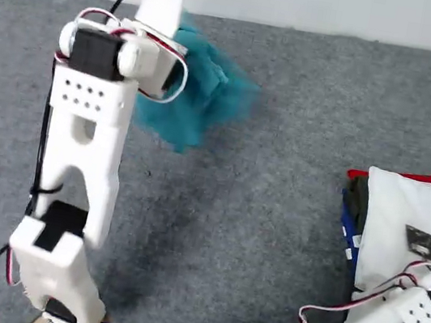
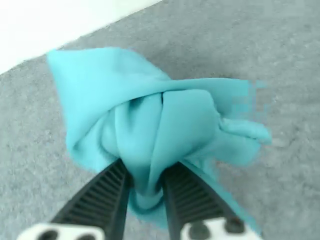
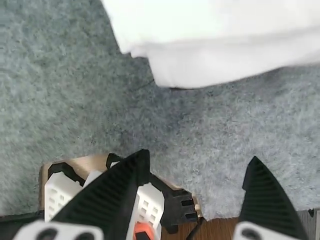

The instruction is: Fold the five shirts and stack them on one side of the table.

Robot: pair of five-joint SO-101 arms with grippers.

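Grey felt (image 1: 268, 244) covers the table up to a white wall (image 1: 346, 10); at the far left the left gripper (image 2: 146, 170) is clamped on a bunched teal shirt (image 2: 150, 115); the left wrist view makes the pinch plain, while in the high view the arm covers it and cloth spills out beside it; the right gripper (image 3: 199, 162) stands spread wide over bare felt near a folded white shirt (image 3: 215, 45); the high view adds a red edge (image 1: 398, 175) and a blue edge (image 1: 348, 232) under that shirt, by the table's right side.
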